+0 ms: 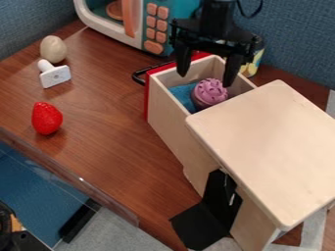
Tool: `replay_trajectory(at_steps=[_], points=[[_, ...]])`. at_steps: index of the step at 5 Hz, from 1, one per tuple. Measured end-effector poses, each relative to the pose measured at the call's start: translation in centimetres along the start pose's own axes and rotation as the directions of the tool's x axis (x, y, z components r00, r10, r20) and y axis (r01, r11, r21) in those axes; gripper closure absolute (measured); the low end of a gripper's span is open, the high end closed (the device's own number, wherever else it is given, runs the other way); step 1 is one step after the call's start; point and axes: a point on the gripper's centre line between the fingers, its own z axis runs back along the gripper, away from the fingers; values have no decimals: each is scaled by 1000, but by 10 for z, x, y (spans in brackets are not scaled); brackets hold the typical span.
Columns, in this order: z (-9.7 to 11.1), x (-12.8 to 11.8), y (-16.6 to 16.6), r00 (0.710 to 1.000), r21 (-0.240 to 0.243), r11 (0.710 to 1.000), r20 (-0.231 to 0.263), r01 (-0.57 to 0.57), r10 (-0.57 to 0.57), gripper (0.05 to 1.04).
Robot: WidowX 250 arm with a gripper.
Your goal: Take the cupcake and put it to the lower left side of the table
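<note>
My gripper (206, 77) hangs above the open drawer (171, 121) of a light wooden box, with its two fingers spread apart, one to either side above the cupcake. The cupcake (210, 92) has purple frosting and a dark base, and stands inside the drawer beside a blue piece, close to the edge of the box's lid. Nothing is held between the fingers. The brown table (108, 142) extends to the left of the drawer.
A red strawberry (46, 118), a white stamp-like piece (55, 75) and a beige egg (53, 49) lie at the left. A toy microwave (134, 24) stands at the back. The wooden box lid (272, 147) covers the right side; a clear barrier (72, 179) edges the lower left.
</note>
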Motion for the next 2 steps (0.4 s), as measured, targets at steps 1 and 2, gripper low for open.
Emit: replay_trajectory(at_steps=[1, 2], points=[[-2, 2, -4, 999, -14, 999, 11, -31, 31, 83], [-9, 1, -8, 999, -10, 999, 6, -34, 34, 83]])
